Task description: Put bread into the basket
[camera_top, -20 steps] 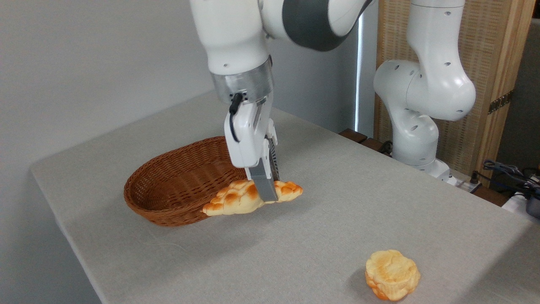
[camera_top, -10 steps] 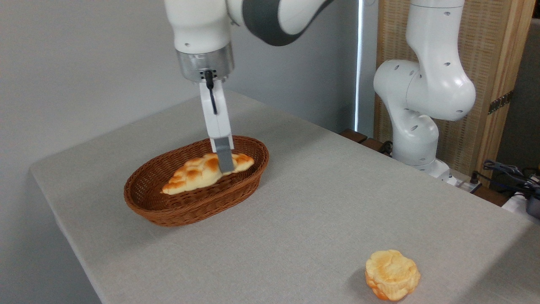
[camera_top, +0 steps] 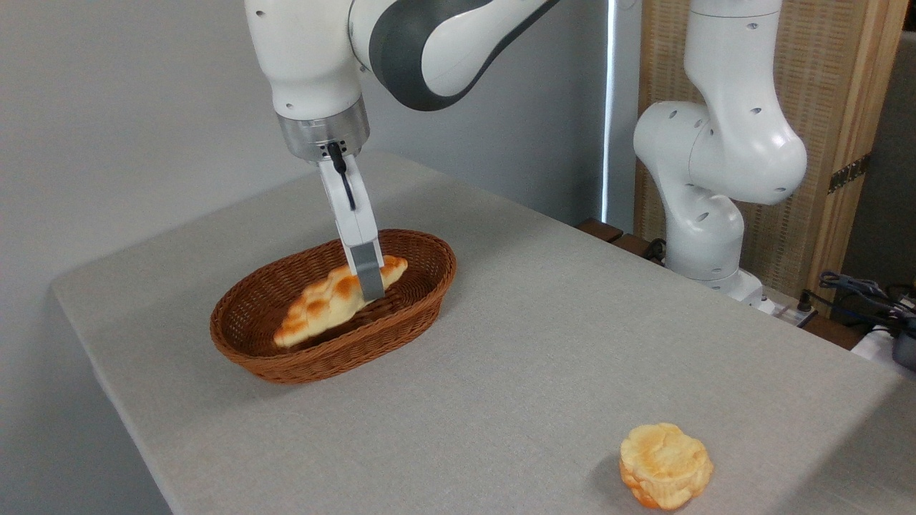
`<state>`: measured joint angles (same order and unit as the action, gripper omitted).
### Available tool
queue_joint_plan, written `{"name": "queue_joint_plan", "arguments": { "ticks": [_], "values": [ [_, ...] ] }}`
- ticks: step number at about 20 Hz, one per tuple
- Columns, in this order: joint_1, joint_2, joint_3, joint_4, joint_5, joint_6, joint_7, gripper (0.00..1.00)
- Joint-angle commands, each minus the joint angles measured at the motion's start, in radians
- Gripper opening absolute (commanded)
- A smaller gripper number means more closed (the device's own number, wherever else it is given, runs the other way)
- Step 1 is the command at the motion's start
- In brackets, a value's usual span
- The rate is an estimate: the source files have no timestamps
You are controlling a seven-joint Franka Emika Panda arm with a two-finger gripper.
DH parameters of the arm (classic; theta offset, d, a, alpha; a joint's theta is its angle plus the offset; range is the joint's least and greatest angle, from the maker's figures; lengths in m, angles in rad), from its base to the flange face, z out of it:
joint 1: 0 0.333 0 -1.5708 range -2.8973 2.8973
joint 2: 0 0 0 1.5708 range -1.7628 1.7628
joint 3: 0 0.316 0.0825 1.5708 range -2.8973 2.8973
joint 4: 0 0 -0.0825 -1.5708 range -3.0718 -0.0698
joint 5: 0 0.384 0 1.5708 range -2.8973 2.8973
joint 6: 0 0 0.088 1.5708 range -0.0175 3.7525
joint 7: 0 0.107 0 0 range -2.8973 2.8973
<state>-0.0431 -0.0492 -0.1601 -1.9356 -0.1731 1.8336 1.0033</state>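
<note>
Woven reddish wicker basket [camera_top: 286, 361] cradles the bumpy, pointed bread [camera_top: 325, 300]; the pincer [camera_top: 369, 281], tilted down, releases it.

fixed camera | high front-corner view | looks down across table [camera_top: 572, 343]

Small round layered bun [camera_top: 665, 465], yellow-orange, sitting alone on grey cloth-covered table [camera_top: 572, 357] near the front right edge; woven wood-framed screen [camera_top: 844, 107] standing behind at right; dark cables [camera_top: 859, 290] lying past the table's far right corner; plain grey wall [camera_top: 129, 107] filling the left
</note>
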Motion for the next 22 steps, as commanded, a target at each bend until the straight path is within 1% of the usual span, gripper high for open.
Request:
{"name": "queue_joint_plan", "arguments": {
  "ticks": [1,4,5,8,9,12,14,16,17,20,22],
  "values": [
    [-0.001,-0.004,0.008,0.009,-0.019,-0.014,-0.011,1.0],
    [0.006,-0.017,0.014,0.012,-0.011,-0.014,-0.006,1.0],
    [0.009,-0.021,0.025,0.012,-0.008,-0.016,-0.006,1.0],
    [0.011,-0.052,0.098,0.046,0.024,-0.016,-0.017,1.0],
    [0.011,-0.06,0.131,0.062,0.026,-0.023,-0.032,1.0],
    [0.011,-0.063,0.194,0.095,0.03,-0.04,-0.095,1.0],
    [0.011,-0.063,0.224,0.102,0.047,-0.04,-0.181,1.0],
    [0.011,-0.063,0.226,0.104,0.107,-0.037,-0.259,1.0],
    [0.011,-0.063,0.226,0.104,0.131,-0.039,-0.275,1.0],
    [0.011,-0.061,0.231,0.112,0.139,-0.039,-0.259,1.0],
    [0.011,-0.058,0.241,0.142,0.138,-0.039,-0.261,1.0]
  ]
}}
